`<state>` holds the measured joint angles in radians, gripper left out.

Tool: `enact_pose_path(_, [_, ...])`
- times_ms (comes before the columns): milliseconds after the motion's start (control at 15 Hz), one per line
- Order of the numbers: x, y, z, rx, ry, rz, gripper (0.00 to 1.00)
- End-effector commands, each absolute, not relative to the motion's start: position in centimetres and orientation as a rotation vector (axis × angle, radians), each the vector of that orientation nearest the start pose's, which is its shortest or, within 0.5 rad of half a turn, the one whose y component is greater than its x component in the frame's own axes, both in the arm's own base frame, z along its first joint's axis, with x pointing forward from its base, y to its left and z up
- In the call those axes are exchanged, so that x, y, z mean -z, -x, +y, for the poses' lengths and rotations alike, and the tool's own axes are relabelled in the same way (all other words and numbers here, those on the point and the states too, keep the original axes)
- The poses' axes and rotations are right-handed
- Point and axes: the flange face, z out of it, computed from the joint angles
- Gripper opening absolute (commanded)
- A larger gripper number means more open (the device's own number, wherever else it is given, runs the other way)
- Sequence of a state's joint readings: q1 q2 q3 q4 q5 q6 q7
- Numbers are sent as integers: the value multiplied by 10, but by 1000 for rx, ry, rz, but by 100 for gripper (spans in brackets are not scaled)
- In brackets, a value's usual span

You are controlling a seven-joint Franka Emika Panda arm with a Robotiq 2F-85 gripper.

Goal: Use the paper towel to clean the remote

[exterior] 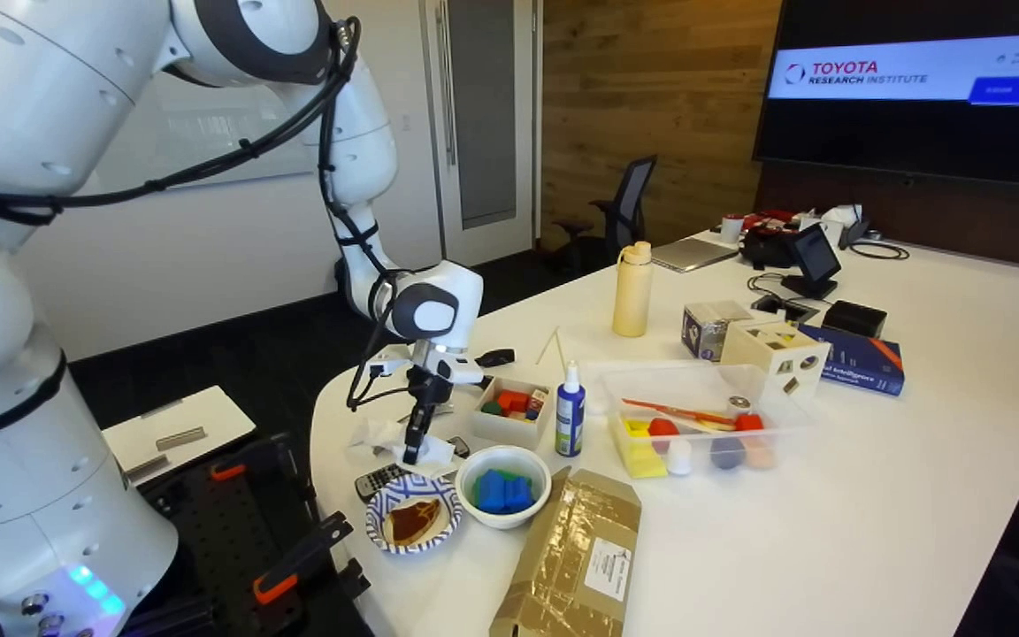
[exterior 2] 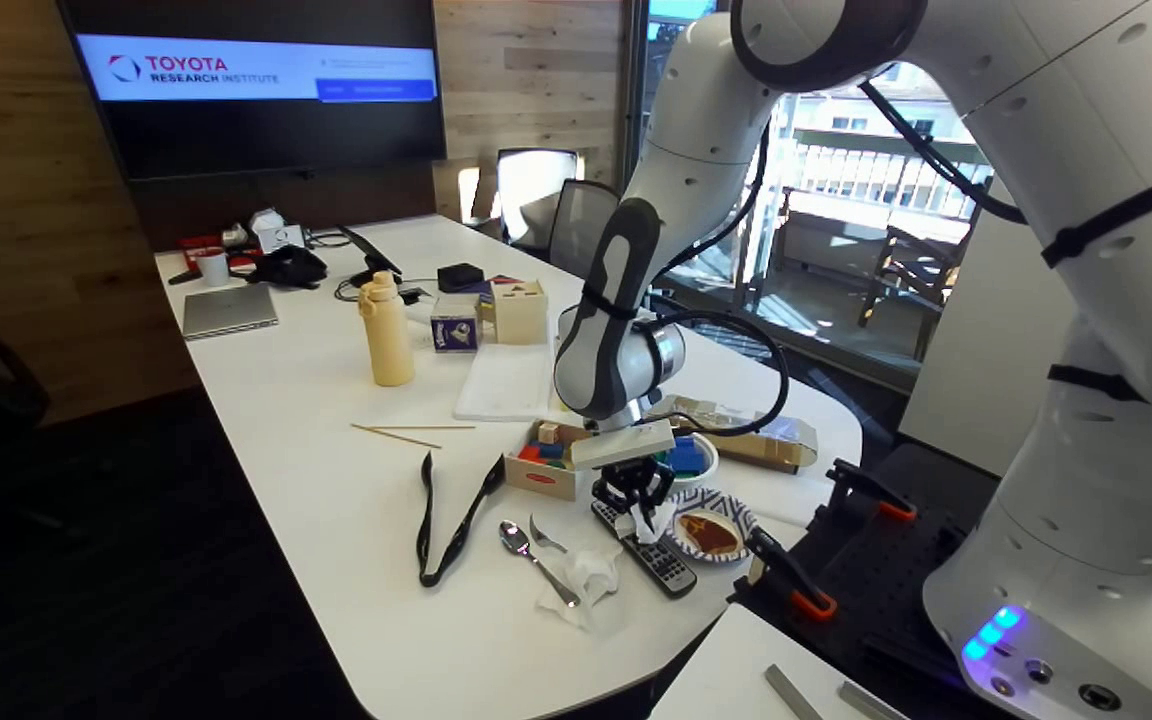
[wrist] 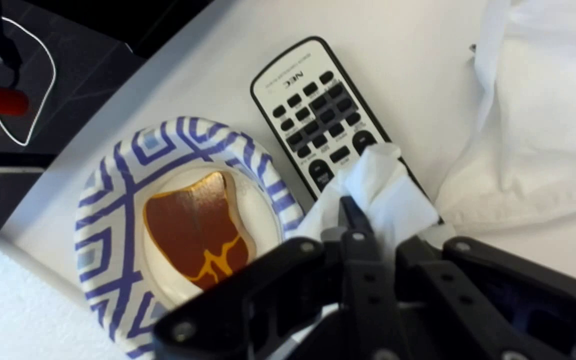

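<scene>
In an exterior view, our white arm [exterior: 368,150] arches over from the upper left, and our gripper [exterior: 412,453] points down, slightly tilted, below the centre. In the wrist view, our black fingers [wrist: 370,289] are closely pinched.

Desk [exterior: 872,495], toward the edge nearest the robot base [exterior: 58,504]: I am counting one gripper [exterior: 410,456], one remote [wrist: 318,117], one paper towel [wrist: 385,192], one patterned plate [wrist: 100,250], one white bowl [exterior: 499,520].

Rounded corner adjoining: I am listing one loose white sheet [exterior 2: 593,576], one spoon [exterior 2: 536,562], one fork [exterior 2: 543,537].

Long edge from that corner: I am entering one pair of tongs [exterior 2: 457,541], two thin sticks [exterior 2: 426,428], one yellow bottle [exterior: 632,296].

Far corner of that edge: I am noting one laptop [exterior 2: 229,312], one cup [exterior 2: 213,268].

Other rounded corner: I am recording one long cardboard box [exterior: 571,540].

Inward from every edge: I am tallying one spray bottle [exterior: 570,416], one clear bin [exterior: 678,382], one open box of blocks [exterior: 502,430], one blue book [exterior: 863,358].
</scene>
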<state>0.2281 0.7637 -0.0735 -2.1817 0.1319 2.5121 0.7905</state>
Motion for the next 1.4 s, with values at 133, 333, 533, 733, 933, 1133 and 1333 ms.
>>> enact_pose_path(133, [-3,-496,65,-564,3041,1128,1])
enact_pose_path(333, [-4,-507,67,-518,3041,1121,1])
enact_pose_path(533, [-11,-511,78,-503,3050,1023,1])
enact_pose_path(733, [-26,-503,111,-491,3117,834,1])
enact_pose_path(933, [-39,-493,155,-470,3174,605,1])
enact_pose_path(1133, [-48,-486,206,-408,3212,342,1])
enact_pose_path(1333, [-50,-483,248,-384,3205,71,1])
